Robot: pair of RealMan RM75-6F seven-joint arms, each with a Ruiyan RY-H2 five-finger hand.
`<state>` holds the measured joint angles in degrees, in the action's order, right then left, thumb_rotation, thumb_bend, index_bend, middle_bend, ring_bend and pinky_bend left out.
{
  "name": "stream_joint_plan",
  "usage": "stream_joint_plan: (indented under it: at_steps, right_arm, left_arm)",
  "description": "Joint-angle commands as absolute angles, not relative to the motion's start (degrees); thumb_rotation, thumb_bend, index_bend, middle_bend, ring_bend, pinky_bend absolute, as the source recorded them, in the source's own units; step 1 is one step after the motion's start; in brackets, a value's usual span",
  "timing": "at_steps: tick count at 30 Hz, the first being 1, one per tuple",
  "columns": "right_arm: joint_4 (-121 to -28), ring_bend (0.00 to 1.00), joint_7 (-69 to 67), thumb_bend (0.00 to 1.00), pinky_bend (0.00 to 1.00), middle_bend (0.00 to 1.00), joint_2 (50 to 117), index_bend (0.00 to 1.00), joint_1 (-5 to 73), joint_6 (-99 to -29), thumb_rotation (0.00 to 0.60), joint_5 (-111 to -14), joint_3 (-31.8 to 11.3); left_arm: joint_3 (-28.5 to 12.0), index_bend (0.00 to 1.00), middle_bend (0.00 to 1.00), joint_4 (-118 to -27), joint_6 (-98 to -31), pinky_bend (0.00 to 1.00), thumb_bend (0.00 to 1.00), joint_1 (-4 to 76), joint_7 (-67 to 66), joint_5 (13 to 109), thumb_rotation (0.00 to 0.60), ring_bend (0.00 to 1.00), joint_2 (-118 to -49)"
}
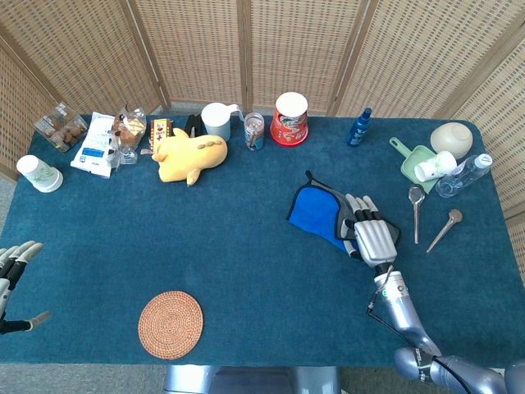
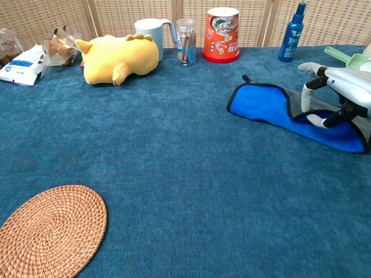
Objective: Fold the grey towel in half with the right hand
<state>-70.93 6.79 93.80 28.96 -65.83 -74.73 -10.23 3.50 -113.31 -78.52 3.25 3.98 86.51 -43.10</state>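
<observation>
Towel sits at about three o'clock from the table's centre in my head view, blue face up with a dark border, grey showing only where my right hand covers its near-right end. Chest view gives me what the overhead hides — the right hand stands over that end with its fingers curled down onto the grey layer, which rides up against them; whether they actually pinch it I cannot tell. The towel's long axis runs from ten o'clock to four o'clock. Only the head view shows my left hand — fingers apart, holding nothing, at the table's nine o'clock edge.
</observation>
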Motion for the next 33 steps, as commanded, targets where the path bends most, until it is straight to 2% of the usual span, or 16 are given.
stream_joint_plan:
  at_steps: [1,13,33]
  right_arm:
    - [-70.9,0.00,6.8,0.41,0.06,0.00,93.8,0.60,29.0,-65.8,0.600,-74.8,-10.2]
    - [-70.4,0.00,5.0,0.43,0.06,0.00,93.9,0.62,28.6,-65.5,0.600,-73.7,-10.9]
    - [-69.1,0.00,-1.4,0.46,0.06,0.00,93.8,0.65,26.3,-66.2,0.600,-66.5,-16.0]
  left_arm:
    - [3.5,0.00,0.00,-113.3,-78.5,0.00,0.16,3.3,4.0,86.5,0.600,0.00,-43.1]
    - [3.5,0.00,0.00,-113.3,-78.3,0.00,0.16,3.4,4.0,86.4,0.600,0.00,-43.1]
    - [3.6,0.00,0.00,-113.5,-78.0,0.00,0.16,3.4,4.0,86.5,0.600,0.00,-43.0]
